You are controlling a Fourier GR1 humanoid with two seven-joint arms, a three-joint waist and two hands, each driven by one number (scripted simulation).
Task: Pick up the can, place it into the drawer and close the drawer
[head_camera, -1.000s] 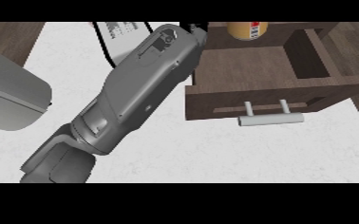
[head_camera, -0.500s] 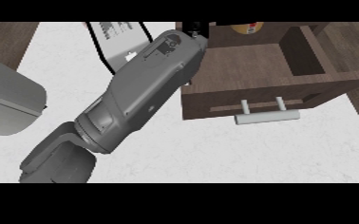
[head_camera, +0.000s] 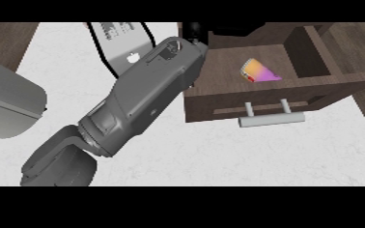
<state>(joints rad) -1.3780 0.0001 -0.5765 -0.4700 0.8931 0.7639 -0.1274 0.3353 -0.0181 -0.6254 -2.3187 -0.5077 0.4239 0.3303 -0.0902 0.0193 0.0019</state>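
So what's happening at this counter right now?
A robot is putting a can away in a wooden drawer. The can now lies tilted inside the open drawer, with nothing holding it. One grey forearm stretches diagonally across the white counter toward the drawer's back left corner; its hand is hidden there. The drawer is not yet closed, its silver handle sticking out in front. A laptop sits behind the arm.

Can (head_camera: pixel 258 71) lying inside open drawer (head_camera: pixel 246 101)
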